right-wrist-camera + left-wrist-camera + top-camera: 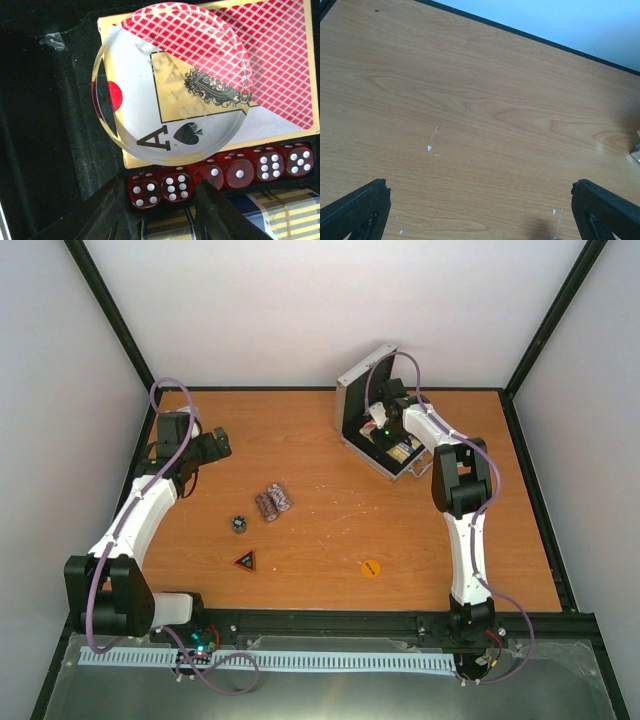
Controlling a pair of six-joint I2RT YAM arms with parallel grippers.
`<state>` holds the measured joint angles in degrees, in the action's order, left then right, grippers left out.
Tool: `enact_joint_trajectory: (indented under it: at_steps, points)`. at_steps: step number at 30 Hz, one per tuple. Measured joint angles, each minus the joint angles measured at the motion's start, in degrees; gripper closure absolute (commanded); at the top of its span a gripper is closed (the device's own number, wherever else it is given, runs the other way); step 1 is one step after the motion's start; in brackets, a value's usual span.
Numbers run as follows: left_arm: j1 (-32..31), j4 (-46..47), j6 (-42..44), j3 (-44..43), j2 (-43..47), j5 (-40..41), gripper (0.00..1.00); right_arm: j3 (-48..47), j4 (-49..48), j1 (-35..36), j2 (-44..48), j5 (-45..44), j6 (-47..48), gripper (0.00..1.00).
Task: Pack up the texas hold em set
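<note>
The silver case point(352, 390) stands open at the back right, and my right gripper point(386, 436) hangs inside it. In the right wrist view that gripper point(159, 186) is open over the black lining point(45, 125), holding nothing. Just beyond its fingertips lies a row of red dice point(240, 172). A clear round disc point(172, 90) rests on a red-backed card deck point(280, 65), and a blue-yellow deck point(280, 215) sits nearer. Chip stacks point(272, 502), a dark triangle point(245, 560) and an orange disc point(370, 567) lie on the table. My left gripper point(220, 446) is wide open over bare wood point(480, 200).
A small dark round piece point(239, 524) sits left of the chip stacks. Black frame rails point(330, 389) border the wooden table point(330, 530), with white walls behind. A corner of something pale point(636, 150) shows at the right edge of the left wrist view.
</note>
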<state>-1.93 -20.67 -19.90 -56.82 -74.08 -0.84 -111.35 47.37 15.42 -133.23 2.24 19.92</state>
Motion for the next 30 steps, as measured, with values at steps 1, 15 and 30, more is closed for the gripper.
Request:
enact_joint_trajectory:
  at_steps: [1,15,30]
  points:
    - [0.00,0.00,0.00,0.00,0.00,0.00,0.00,0.04,-0.09,0.00,0.00,0.09,-0.02,0.59]
    - [0.00,0.02,0.00,0.00,0.07,0.24,0.00,4.31,-3.34,-0.04,3.76,1.62,-1.68,0.50]
    - [0.00,0.00,0.00,0.00,0.22,0.17,0.00,20.90,-8.76,-0.04,21.86,-0.85,-4.90,0.46]
